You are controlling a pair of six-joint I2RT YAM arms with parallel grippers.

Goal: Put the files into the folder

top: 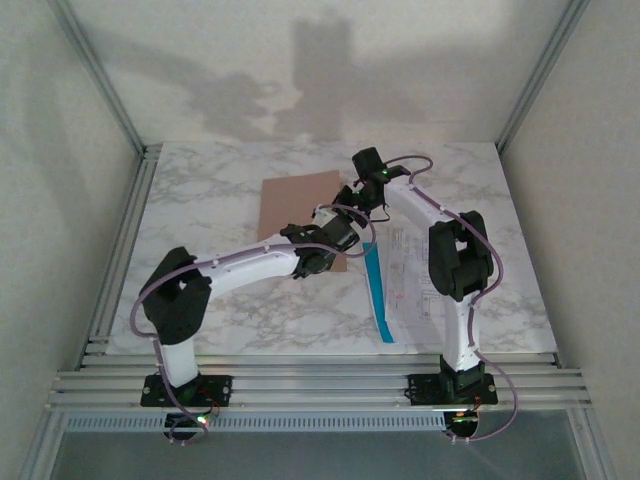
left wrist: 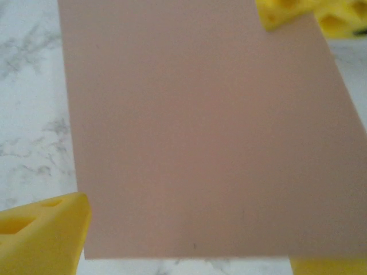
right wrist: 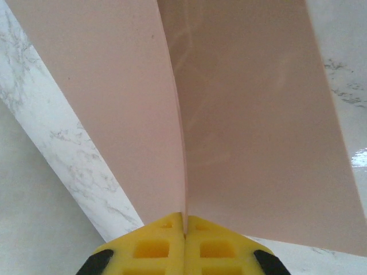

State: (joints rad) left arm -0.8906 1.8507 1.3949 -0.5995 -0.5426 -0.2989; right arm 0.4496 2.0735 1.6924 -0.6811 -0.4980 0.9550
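Note:
The pinkish-brown folder [top: 295,205] lies on the marble table's middle back. My right gripper [top: 368,195] is at its right edge. In the right wrist view this gripper [right wrist: 184,220] is shut on the edge of one folder [right wrist: 114,86] leaf, which stands lifted away from the other leaf. My left gripper [top: 340,232] hovers over the folder's near right part. In the left wrist view it [left wrist: 189,246] stands open, its yellow fingers [left wrist: 43,235] wide apart, the right one behind the lifted leaf. The files [top: 412,270], white printed sheets with a blue strip [top: 378,290], lie right of the folder under the right arm.
The right gripper's yellow fingers [left wrist: 298,11] show at the top of the left wrist view. Metal frame rails [top: 120,250] border the table on the left and along the near edge [top: 320,385]. Bare marble [top: 200,200] lies left of the folder.

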